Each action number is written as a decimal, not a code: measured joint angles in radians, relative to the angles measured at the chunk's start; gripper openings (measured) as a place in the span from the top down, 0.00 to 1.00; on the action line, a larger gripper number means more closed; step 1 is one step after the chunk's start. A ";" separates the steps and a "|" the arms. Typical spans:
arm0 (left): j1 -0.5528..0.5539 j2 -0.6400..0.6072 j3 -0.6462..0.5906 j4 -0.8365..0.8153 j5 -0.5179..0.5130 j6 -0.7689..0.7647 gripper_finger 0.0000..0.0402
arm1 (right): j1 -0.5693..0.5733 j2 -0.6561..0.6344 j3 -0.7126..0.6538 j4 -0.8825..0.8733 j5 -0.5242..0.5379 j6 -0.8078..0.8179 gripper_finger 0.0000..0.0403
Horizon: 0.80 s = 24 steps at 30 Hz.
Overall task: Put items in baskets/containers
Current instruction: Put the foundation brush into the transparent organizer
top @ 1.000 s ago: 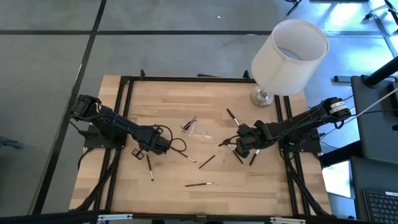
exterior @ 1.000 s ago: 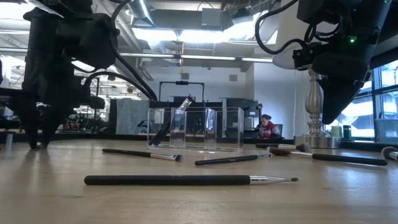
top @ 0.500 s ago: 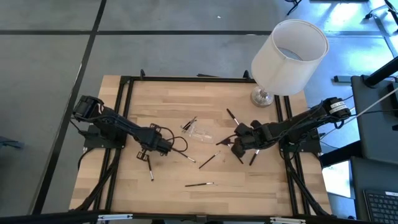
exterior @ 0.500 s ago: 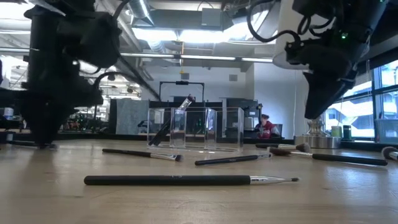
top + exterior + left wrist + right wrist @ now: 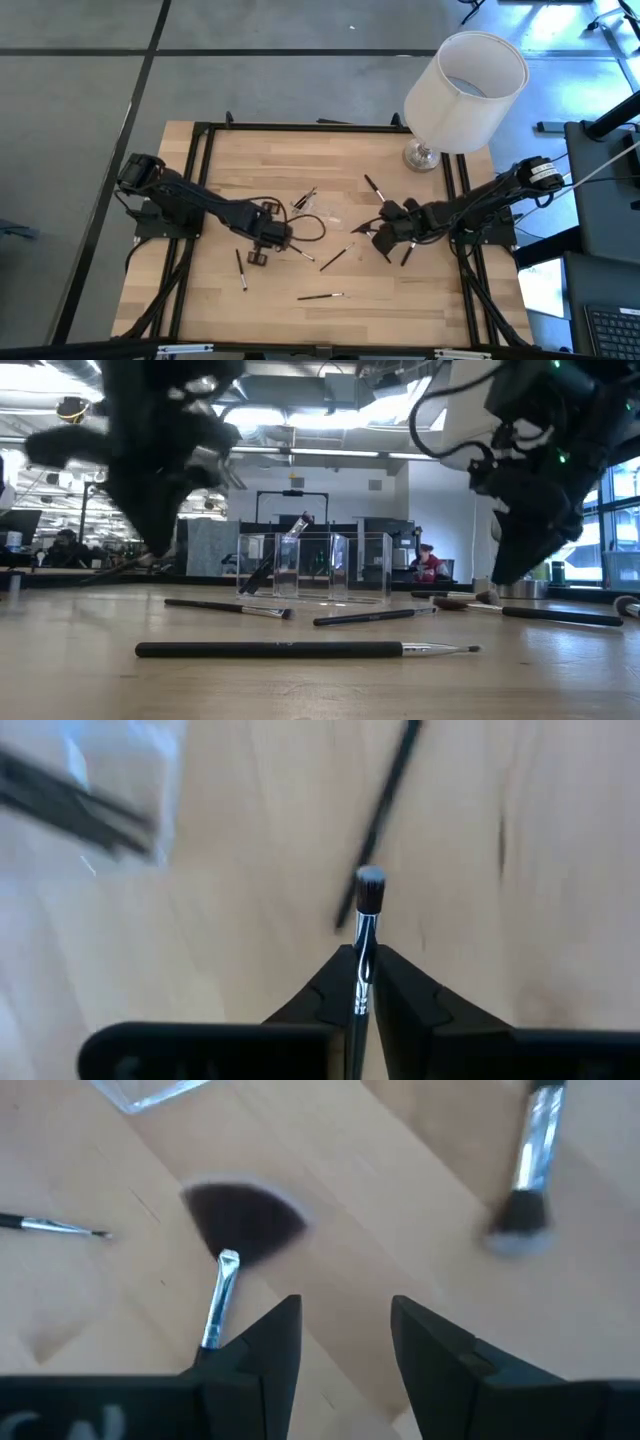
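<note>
My left gripper [image 5: 362,970] [image 5: 258,256] hangs over the table's left middle, shut on a thin makeup brush [image 5: 366,915] with a small round head. The clear compartment tray [image 5: 318,211] [image 5: 315,566] stands at the centre with a dark brush leaning in it. My right gripper [image 5: 345,1318] [image 5: 386,236] stands open just right of the tray, low over a fan-headed brush [image 5: 243,1218]; that brush's silver ferrule lies beside one finger. More brushes lie flat on the wood [image 5: 322,296] [image 5: 240,268] [image 5: 336,257]. My left gripper pinches the brush between its two fingers on the silver ferrule [image 5: 364,945], just behind the head. The fingers point steeply down and the brush runs along them, its head sticking out past the fingertips. The brush hangs clear of the table.
A big white lamp [image 5: 465,85] stands at the far right corner on its metal foot [image 5: 505,582]. Loose brushes lie near my right gripper [image 5: 372,186] [image 5: 406,254] [image 5: 528,1165]. A long brush [image 5: 300,649] lies near the front edge. Black cable loops [image 5: 305,232] beside my left gripper.
My left gripper has shut on a brush at the table's left, risen with it, rolled about its pointing line and gone right toward the tray; the brush is lifted clear. My right gripper has sunk toward the table, still open.
</note>
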 joint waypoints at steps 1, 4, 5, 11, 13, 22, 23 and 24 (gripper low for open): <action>0.004 0.000 0.026 0.011 -0.009 0.016 0.94 | 0.000 0.000 -0.019 0.021 0.000 0.013 0.61; 0.025 0.000 0.102 0.098 -0.075 0.064 0.94 | 0.000 0.000 -0.062 0.077 -0.010 0.032 0.61; 0.034 0.000 0.120 0.128 -0.108 0.081 0.93 | 0.000 0.000 -0.070 0.092 -0.016 0.032 0.61; 0.113 -0.002 0.179 0.360 -0.301 0.113 0.93 | -0.005 0.000 -0.075 0.117 0.041 0.016 0.61; 0.148 -0.002 0.179 0.413 -0.337 0.086 0.93 | -0.011 0.000 -0.075 0.134 0.041 -0.006 0.61; 0.315 -0.002 0.144 0.400 -0.181 -0.233 0.92 | -0.013 0.000 -0.075 0.144 0.038 -0.029 0.61; 0.326 -0.002 0.133 0.401 -0.136 -0.271 0.92 | -0.013 0.000 -0.075 0.143 0.038 -0.030 0.61; 0.335 -0.002 0.124 0.400 -0.093 -0.304 0.92 | -0.013 0.000 -0.075 0.143 0.038 -0.030 0.61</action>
